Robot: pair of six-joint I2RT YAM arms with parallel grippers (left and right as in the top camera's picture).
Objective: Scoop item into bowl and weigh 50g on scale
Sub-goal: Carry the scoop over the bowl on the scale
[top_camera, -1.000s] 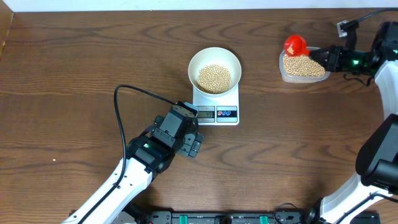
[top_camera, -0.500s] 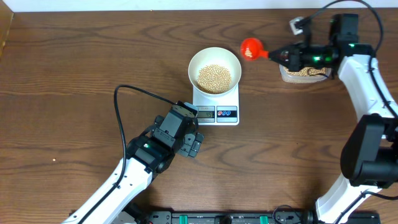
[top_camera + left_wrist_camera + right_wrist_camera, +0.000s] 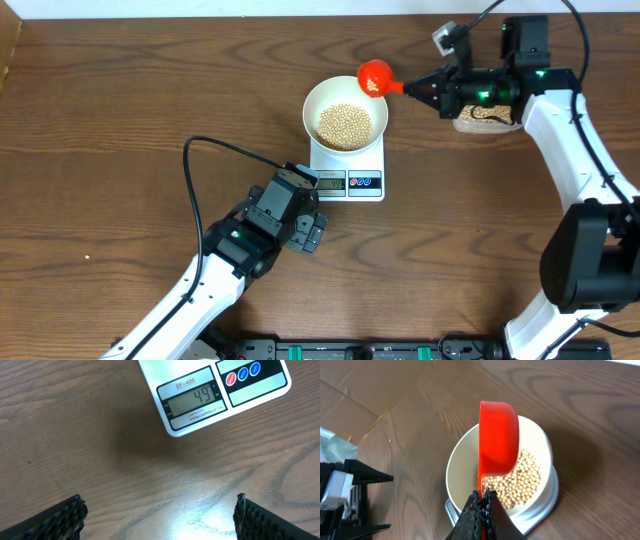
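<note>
Upper centre: right fingers [image 3: 481, 502] clamp scoop [image 3: 497, 435], held level at bowl's rim, beans still in it | bowl on scale [image 3: 345, 162], reading 49 | lower left: left fingers [image 3: 157, 510] open above table [image 3: 75, 435], viewing display [image 3: 195, 401].

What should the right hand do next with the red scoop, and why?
Probably tip the red scoop very slightly, so that only a few beans fall into the white bowl. The right hand holds the scoop by its handle over the bowl's rim, and the scale reads 49, just under the target. The scoop holds a small pile of beans.
</note>
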